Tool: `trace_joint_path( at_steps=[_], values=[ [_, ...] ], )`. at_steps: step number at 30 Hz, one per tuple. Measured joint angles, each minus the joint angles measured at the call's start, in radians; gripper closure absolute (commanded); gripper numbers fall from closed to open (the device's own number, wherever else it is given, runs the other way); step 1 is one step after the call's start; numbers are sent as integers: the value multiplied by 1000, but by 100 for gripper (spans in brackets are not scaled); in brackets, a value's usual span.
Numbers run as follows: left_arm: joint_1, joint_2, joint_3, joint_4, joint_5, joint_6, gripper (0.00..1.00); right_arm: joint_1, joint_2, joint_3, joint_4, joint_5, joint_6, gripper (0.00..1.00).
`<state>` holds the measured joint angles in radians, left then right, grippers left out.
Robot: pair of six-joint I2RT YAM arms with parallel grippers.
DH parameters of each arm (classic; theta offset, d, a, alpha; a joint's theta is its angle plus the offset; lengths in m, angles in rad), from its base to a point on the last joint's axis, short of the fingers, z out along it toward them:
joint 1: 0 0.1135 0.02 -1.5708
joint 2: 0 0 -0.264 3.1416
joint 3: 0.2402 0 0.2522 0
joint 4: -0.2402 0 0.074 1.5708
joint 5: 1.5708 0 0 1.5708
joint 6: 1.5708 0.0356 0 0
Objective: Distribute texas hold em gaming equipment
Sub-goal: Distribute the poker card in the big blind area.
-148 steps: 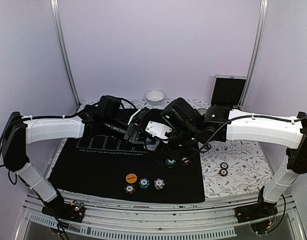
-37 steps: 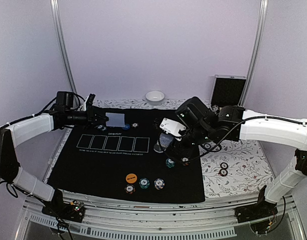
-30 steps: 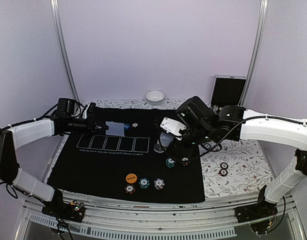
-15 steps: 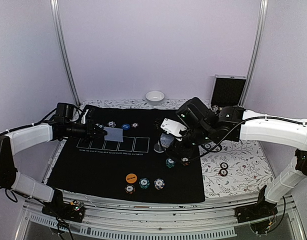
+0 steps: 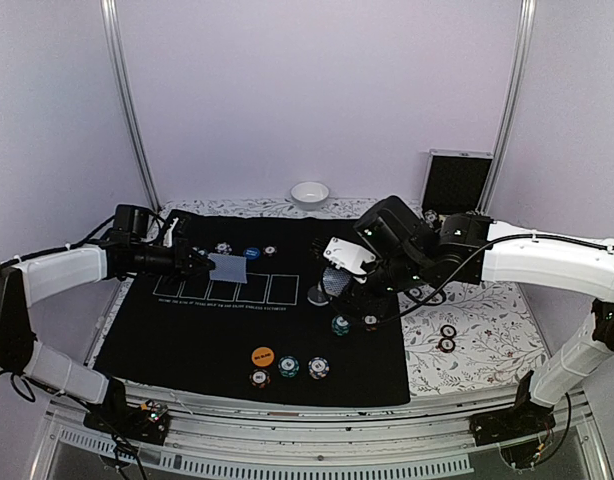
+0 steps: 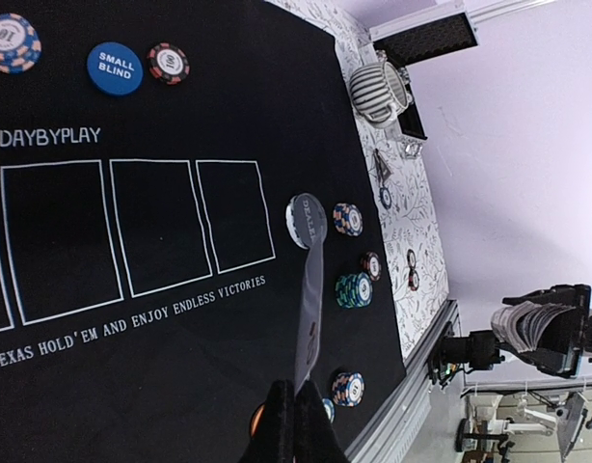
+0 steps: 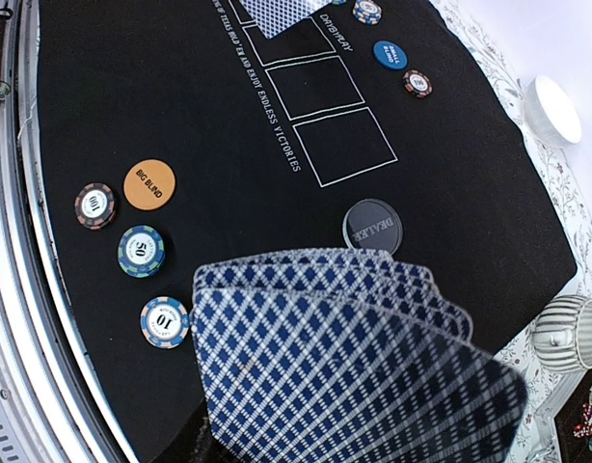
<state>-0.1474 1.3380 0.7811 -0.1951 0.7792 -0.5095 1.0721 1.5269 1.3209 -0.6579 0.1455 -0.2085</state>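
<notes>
Fan gripped in right hand; card pinched in left hand is apparently to be laid flat in a box

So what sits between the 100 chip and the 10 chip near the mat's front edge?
The green 50 chip sits between the 100 chip and the 10 chip, apart from both; the right wrist view shows it best.
</notes>
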Motion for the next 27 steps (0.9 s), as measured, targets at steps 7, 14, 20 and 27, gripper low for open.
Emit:
trace_joint_path(
  at_steps=[7, 14, 20, 27],
  values=[
    [0, 5, 1, 0, -2, 0, 100, 0, 0, 0, 0, 0, 2, 97],
    [0, 5, 2, 0, -7, 0, 100, 0, 0, 0, 0, 1, 2, 97],
    [13, 2, -1, 23, -20, -19, 100, 0, 0, 0, 0, 2, 2, 97],
    [32, -34, -130, 26, -61, -66, 100, 0, 0, 0, -3, 3, 7, 97]
  ],
)
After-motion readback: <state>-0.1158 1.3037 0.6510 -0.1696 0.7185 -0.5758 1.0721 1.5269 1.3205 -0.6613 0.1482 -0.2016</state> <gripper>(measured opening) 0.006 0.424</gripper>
